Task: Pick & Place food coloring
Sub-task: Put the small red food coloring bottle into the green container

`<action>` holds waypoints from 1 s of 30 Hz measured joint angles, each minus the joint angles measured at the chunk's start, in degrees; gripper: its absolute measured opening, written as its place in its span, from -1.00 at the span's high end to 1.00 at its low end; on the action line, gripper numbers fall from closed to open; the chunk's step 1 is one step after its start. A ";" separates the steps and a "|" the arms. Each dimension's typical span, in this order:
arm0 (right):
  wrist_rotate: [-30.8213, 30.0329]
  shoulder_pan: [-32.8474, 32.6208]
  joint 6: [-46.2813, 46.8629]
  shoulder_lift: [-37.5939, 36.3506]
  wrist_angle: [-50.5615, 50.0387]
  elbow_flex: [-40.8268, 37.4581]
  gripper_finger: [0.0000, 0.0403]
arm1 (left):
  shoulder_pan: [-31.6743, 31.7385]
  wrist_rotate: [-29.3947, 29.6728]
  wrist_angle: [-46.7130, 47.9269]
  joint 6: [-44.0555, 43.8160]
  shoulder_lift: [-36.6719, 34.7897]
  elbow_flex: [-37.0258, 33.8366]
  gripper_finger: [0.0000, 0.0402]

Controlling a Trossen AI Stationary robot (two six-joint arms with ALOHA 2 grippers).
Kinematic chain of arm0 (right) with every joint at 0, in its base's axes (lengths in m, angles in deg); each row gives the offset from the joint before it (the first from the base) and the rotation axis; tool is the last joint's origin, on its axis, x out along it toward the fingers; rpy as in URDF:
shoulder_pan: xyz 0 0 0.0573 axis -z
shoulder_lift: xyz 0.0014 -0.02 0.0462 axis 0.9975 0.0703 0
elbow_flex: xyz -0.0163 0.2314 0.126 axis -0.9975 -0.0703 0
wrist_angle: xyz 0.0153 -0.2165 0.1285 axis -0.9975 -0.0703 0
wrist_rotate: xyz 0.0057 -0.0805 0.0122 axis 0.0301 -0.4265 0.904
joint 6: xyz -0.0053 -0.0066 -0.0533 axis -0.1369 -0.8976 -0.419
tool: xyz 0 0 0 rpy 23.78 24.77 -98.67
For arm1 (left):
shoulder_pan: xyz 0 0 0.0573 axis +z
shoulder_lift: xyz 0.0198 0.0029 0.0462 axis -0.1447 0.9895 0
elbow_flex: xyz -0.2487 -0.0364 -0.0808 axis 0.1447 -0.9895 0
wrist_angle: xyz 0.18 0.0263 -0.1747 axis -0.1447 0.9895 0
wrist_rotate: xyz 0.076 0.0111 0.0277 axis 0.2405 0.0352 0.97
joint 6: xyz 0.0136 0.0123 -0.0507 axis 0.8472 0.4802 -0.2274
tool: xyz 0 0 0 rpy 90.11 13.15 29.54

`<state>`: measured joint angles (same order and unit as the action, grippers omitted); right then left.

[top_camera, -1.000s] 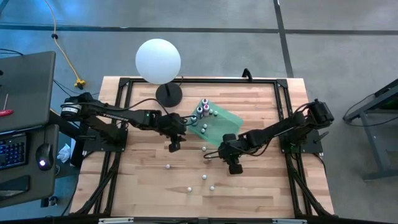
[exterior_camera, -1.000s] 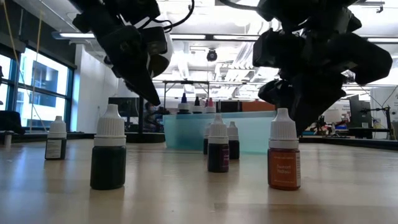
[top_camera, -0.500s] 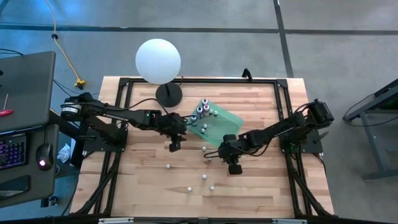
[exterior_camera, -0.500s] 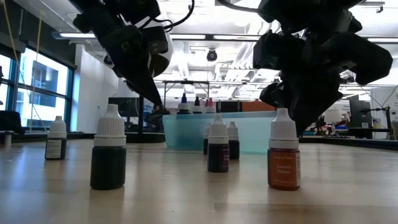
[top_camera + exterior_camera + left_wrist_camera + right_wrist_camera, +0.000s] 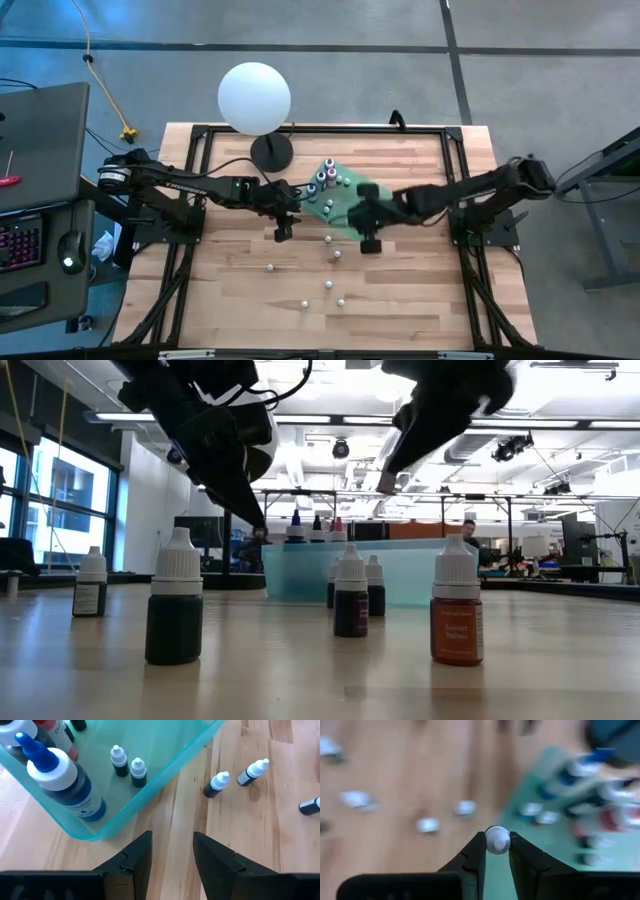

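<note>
A small bottle (image 5: 497, 840) is gripped by the right gripper (image 5: 497, 851) above the green tray (image 5: 368, 190); release there is called for next. The left gripper (image 5: 172, 851) is held open beside it.

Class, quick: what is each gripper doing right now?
Left gripper: open, empty, beside the green tray.
Right gripper: shut on a small white-capped bottle.

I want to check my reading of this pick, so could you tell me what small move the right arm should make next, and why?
Probably carry on a little further over the green tray and lower. The right claw is shut on a small white-capped bottle, at the tray's near edge, above the table. The left claw waits open beside the tray.
</note>
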<state>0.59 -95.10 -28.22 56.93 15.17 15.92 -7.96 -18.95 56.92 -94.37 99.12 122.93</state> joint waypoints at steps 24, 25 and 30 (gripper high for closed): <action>5.61 28.13 -3.41 14.46 7.57 -4.06 0.69 | -0.01 0.42 -0.28 -0.01 0.02 0.04 0.30; 5.61 28.41 -3.41 14.66 7.57 -4.06 0.69 | -0.01 0.42 -0.30 0.00 0.02 0.04 0.30; 5.51 29.09 -3.40 14.73 7.56 -4.06 0.68 | -0.01 0.42 -0.28 -0.02 0.02 0.04 0.30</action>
<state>6.10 -66.01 -31.62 71.66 22.72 11.85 -7.98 -18.53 56.63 -94.39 99.14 122.97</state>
